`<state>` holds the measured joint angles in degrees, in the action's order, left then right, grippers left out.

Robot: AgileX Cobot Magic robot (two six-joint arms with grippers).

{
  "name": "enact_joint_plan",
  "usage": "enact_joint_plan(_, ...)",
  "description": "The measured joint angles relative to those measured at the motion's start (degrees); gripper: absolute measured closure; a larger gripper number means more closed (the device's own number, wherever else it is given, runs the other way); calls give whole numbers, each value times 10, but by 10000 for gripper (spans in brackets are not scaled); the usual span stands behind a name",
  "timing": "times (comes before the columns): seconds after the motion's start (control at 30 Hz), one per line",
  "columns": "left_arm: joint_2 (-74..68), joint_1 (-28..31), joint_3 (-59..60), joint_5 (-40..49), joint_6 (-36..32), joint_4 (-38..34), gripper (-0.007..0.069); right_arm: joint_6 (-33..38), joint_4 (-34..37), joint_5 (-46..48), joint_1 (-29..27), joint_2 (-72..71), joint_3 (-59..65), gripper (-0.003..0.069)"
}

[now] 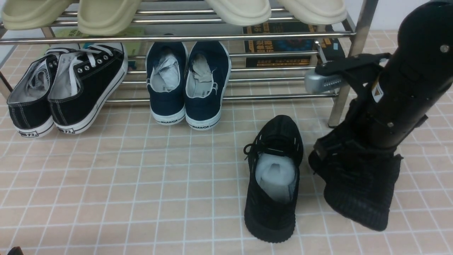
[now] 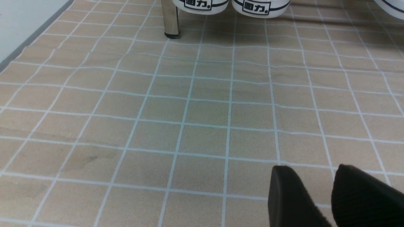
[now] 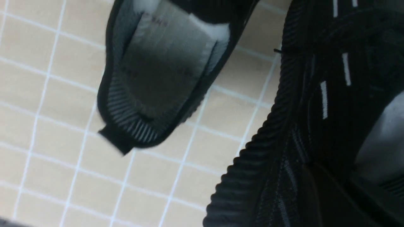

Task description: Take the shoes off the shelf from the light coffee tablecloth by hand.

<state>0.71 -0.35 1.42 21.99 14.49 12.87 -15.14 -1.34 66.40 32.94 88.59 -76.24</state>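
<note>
One all-black knit shoe point(image 1: 272, 180) lies flat on the light coffee tablecloth point(image 1: 141, 177) in front of the shelf point(image 1: 177, 38), white paper in its opening. The right wrist view also shows this shoe point(image 3: 164, 72). To its right the second black shoe point(image 1: 357, 184) hangs tilted with its ribbed sole turned outward, off the shelf and low over the cloth. My right gripper point(image 3: 312, 192) is shut on this second shoe point(image 3: 315, 94), the fingers mostly hidden by its dark knit. My left gripper point(image 2: 311, 171) hovers open over bare cloth, holding nothing.
On the shelf's low tier rest a black canvas white-laced pair point(image 1: 67, 92) and a navy white-soled pair point(image 1: 187, 85). Cream slippers point(image 1: 106, 14) sit on the tier above. A shelf leg point(image 1: 339, 102) stands just behind my right arm point(image 1: 400, 92). Printed boxes point(image 1: 283, 46) lie behind the bars.
</note>
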Motion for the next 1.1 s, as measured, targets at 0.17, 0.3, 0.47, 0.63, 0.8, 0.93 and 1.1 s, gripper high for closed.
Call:
enact_joint_plan(0.17,0,0,0,0,0,1,384,-20,-59,-14,0,0,4,650)
enact_joint_plan(0.3,0,0,0,0,0,2,384,-24,-89,-36,0,0,4,649)
enact_joint_plan(0.47,0,0,0,0,0,2,384,-27,-88,-80,0,14,4,648)
enact_joint_plan(0.63,0,0,0,0,0,2,384,-28,-85,-92,0,47,4,648)
enact_joint_plan(0.8,0,0,0,0,0,2,384,-28,-57,-101,4,82,4,648)
enact_joint_plan(0.93,0,0,0,1,0,4,386,-28,-32,-104,5,102,4,648)
enact_joint_plan(1.1,0,0,0,1,0,4,389,-28,-18,-112,5,107,4,647)
